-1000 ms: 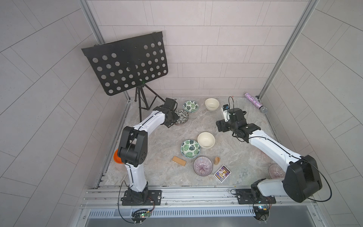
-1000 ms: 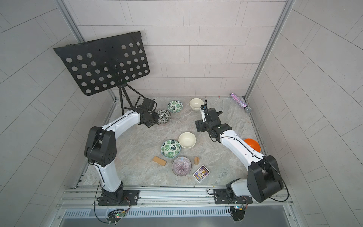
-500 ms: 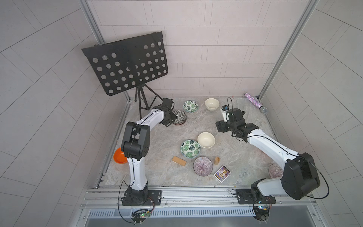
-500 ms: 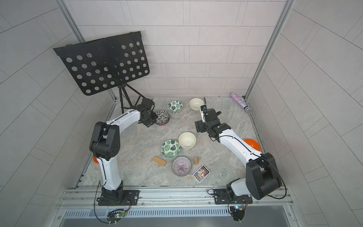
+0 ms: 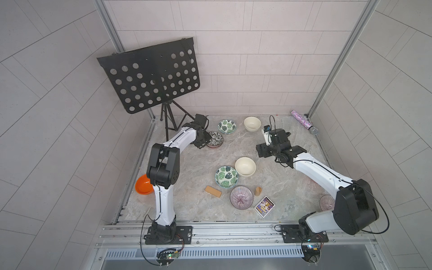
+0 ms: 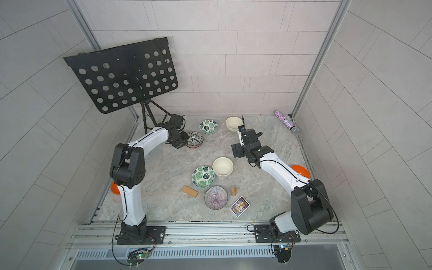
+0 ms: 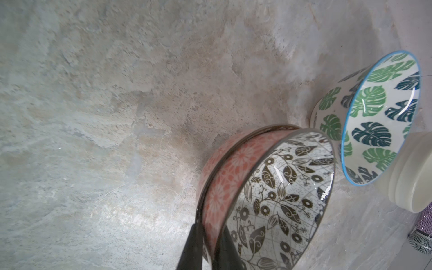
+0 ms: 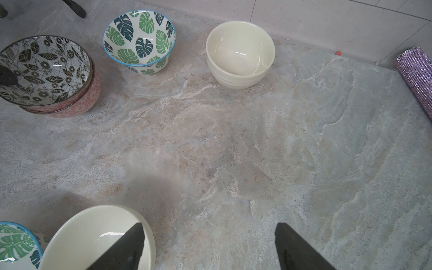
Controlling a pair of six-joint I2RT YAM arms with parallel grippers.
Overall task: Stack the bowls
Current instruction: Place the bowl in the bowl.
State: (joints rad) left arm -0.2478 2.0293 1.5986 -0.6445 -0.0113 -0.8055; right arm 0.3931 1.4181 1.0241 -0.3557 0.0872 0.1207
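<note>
Leaf-print bowl [image 7: 280, 198] rim between nearly closed left jaws, grip unclear | right jaws wide, empty

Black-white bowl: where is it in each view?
Top view: black-white bowl back left, at the left gripper.
Top view: bowl in the same spot.
Left wrist: bowl close up, gripper astride its rim.
Right wrist: bowl at the frame edge, nested in a pink bowl.
Landmark: back green bowl beside it in all four.
</note>
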